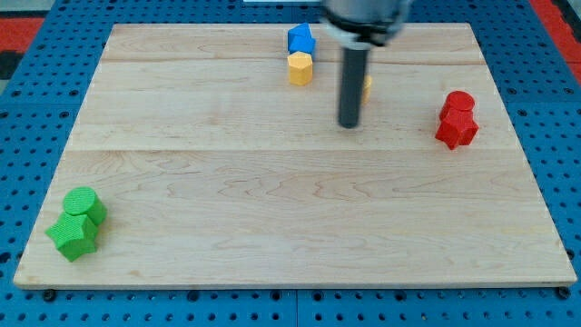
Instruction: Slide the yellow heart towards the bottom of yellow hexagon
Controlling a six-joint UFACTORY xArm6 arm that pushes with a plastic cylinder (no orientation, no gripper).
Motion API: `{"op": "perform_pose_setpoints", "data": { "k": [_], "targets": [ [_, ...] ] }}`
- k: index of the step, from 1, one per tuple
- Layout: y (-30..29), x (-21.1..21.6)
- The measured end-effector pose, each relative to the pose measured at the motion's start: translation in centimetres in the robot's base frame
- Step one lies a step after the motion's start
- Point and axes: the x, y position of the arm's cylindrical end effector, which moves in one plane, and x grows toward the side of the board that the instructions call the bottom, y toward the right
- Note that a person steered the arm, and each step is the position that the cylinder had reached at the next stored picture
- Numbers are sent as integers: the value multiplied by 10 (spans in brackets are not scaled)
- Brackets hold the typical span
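The yellow hexagon (300, 68) sits near the view's top centre, just below a blue block (300, 39) that touches it. Only a sliver of the yellow heart (367, 88) shows at the right edge of my dark rod, which hides most of it. My tip (349, 123) is moving low over the board right of the hexagon and a little lower, just below the heart.
Two red blocks (457, 119) sit together at the view's right. Two green blocks (77, 222) sit together at the bottom left corner. The wooden board (290, 209) lies on a blue perforated table.
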Motion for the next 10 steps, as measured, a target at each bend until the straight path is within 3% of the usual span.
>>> {"op": "perform_pose_setpoints", "data": {
  "k": [1, 2, 6, 10],
  "targets": [
    [64, -4],
    [81, -30],
    [17, -60],
    [-51, -60]
  ]
}}
